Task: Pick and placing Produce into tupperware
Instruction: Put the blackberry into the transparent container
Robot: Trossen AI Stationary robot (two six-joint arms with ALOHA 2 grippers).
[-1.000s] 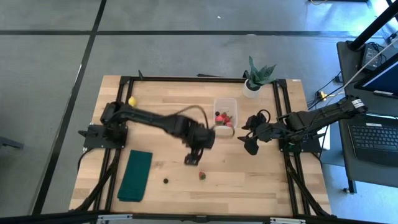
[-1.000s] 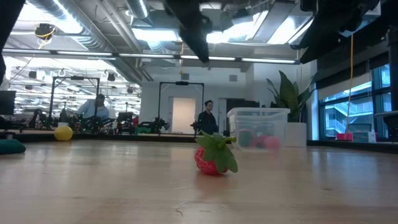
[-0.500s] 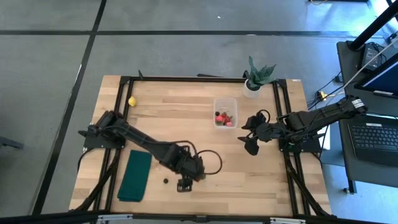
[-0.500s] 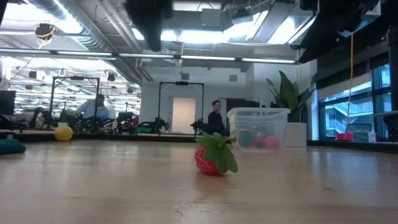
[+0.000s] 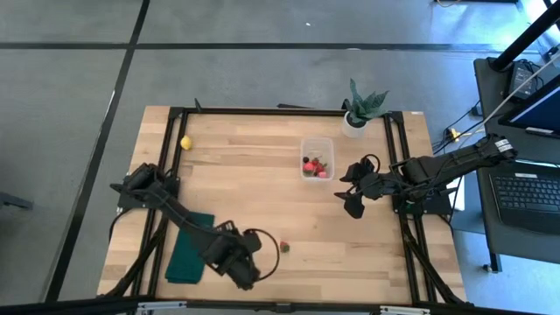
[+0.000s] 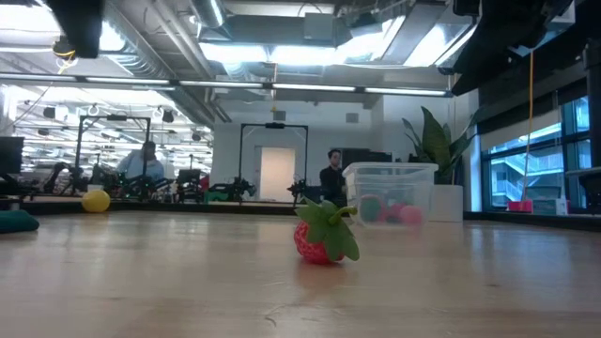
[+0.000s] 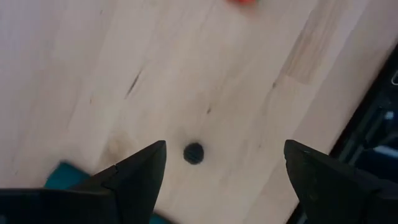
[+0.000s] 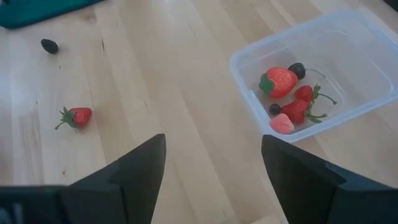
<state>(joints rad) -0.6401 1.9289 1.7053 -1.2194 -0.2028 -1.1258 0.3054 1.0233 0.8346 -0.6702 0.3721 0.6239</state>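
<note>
Both arms are showing dark, near-black jointed links on black frame mounts. Left arm (image 5: 188, 229): a thin black cable is looping beside its wrist. Right arm (image 5: 437, 164): only black is showing near its gripper end. Fingers (image 7: 134, 169) are looking matte black, wedge-shaped, angular.
</note>
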